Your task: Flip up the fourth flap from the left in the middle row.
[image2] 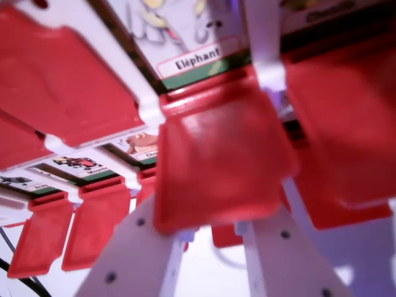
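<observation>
Filling most of the wrist view, the game board [266, 37] of red flaps slopes away, with the "Elephant" card [198, 59] showing above a blurred red flap [219, 164] at centre. That flap sits directly above the two white jaws [204, 247], between their tips and seemingly resting on them. The jaws stand apart, holding nothing; whether this is the fourth flap cannot be told.

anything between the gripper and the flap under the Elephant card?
Nothing visible. The red flap sits right above the two white gripper fingers, filling the middle of the wrist view below the Elephant card. Contact itself can't be told.
</observation>
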